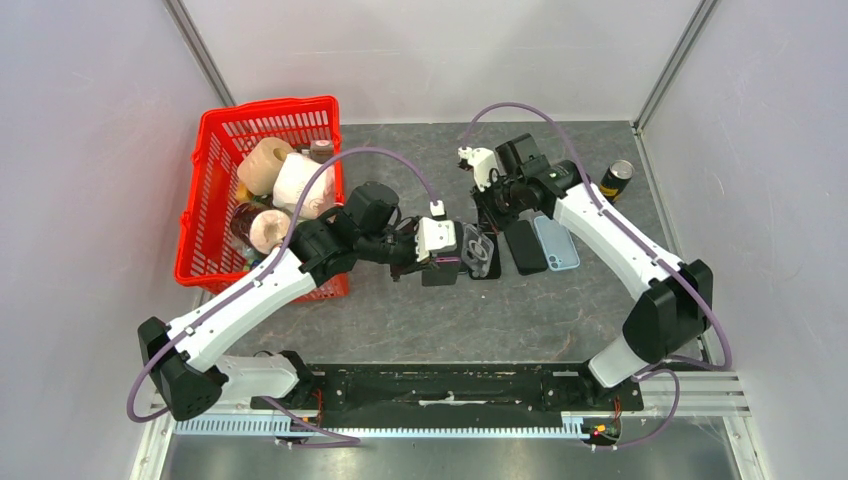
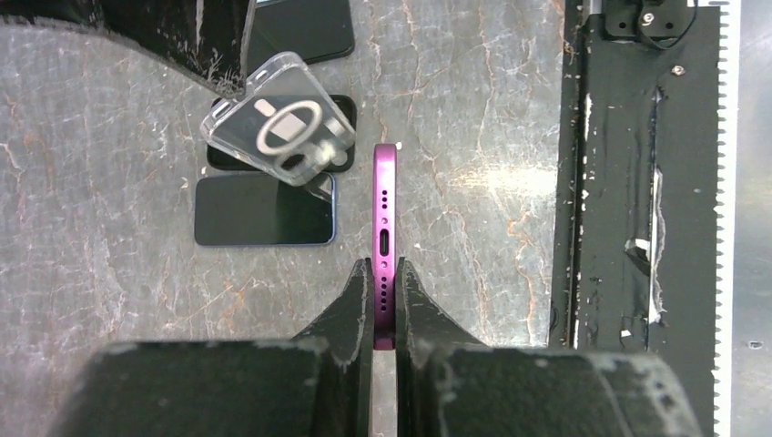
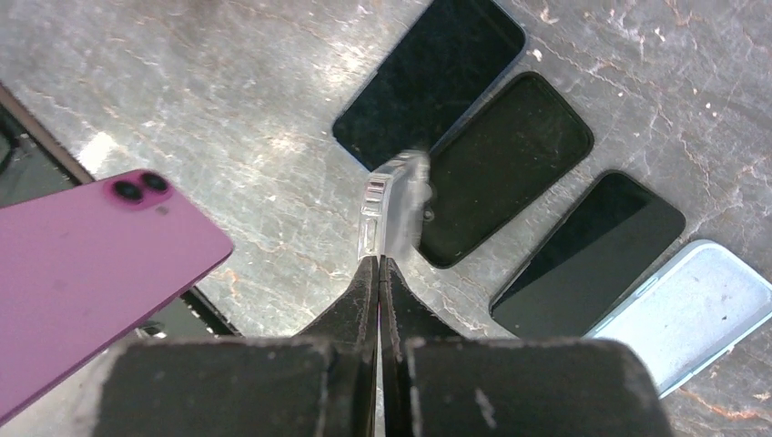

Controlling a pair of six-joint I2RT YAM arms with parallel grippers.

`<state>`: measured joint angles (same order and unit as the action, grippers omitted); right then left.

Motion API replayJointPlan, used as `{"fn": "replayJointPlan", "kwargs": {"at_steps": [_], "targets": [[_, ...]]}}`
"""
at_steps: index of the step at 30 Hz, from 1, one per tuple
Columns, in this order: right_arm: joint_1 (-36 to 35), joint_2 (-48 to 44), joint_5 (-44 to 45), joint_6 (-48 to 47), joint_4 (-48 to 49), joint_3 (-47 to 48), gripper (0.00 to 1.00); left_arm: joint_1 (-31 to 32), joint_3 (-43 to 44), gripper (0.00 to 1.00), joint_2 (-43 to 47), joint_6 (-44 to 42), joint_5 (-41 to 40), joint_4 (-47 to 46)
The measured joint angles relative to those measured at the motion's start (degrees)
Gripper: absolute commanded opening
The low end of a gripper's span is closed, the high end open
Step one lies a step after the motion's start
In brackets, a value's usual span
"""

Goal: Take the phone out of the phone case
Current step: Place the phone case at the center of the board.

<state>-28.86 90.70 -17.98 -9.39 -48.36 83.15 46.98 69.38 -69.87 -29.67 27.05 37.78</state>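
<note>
- Top external: two arms meet above the middle of the bench [image 1: 400, 310]. The left gripper [image 1: 447, 262] is clamped on one phone [image 1: 441, 273]. Just beside it, the right gripper [image 1: 487, 225] is pinched on one clear phone case [image 1: 479, 250].
- One red basket [image 1: 205, 190] sits at the bench's far left corner, and three rolls [image 1: 264, 165] can be made out in it. One can [image 1: 620, 180] stands by the right edge, its label too small to read.
- Left wrist: the phone [image 2: 385, 200] shows its magenta bottom edge, squeezed between both fingers [image 2: 350, 305] and out of the case [image 2: 278, 118], which hangs apart from it. Two dark phones [image 2: 264, 211] and one empty black case lie flat on the bench, partly seen.
- Right wrist: the fingers [image 3: 360, 296] are closed tight on the case's [image 3: 393, 205] edge. One pink phone [image 3: 91, 273] with two lenses is at the left. Two dark phones [image 3: 505, 164], one empty black case and one pale blue piece [image 3: 696, 305] lie side by side. No writing is legible.
</note>
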Motion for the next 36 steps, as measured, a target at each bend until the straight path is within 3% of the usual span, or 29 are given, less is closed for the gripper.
{"fn": "replayJointPlan", "kwargs": {"at_steps": [5, 14, 19, 21, 25, 28, 31, 36], "targets": [[0.0, -2.69, -4.04, -1.25, -2.45, 2.43, 0.0, -1.84, -0.02, 0.02, 0.09, -0.26, -1.2, 0.22], [-0.02, -5.97, -12.26, -3.02, -3.69, 2.32, 0.0, -14.12, -0.02, 0.02, 2.1, -0.26, 1.7, 1.97], [-0.02, -5.97, -15.78, -3.96, -4.61, 0.61, 0.01, -17.4, -0.02, 0.02, 5.33, -0.26, 3.37, 3.34], [-0.02, -5.97, -16.24, -4.2, -4.81, 0.2, 0.17, -18.1, -0.02, 0.02, 6.14, -0.26, 3.63, 3.34], [-0.28, -6.01, -16.06, -4.7, -4.9, -1.03, 0.35, -18.97, -0.04, 0.02, 6.93, -0.26, 3.54, 3.58], [-1.25, -6.01, -14.38, -5.55, -4.85, -1.62, 0.64, -19.3, -0.04, 0.02, 7.23, -0.24, 3.52, 4.04], [-3.45, -6.01, -12.63, -6.27, -4.46, -2.86, 0.75, -19.61, -0.04, 0.02, 7.69, -0.26, 3.52, 4.55], [-6.23, -4.63, -11.82, -7.15, -2.86, -5.49, 0.8, -20.48, -0.04, 0.02, 8.76, -0.52, 3.23, 6.86]]}}
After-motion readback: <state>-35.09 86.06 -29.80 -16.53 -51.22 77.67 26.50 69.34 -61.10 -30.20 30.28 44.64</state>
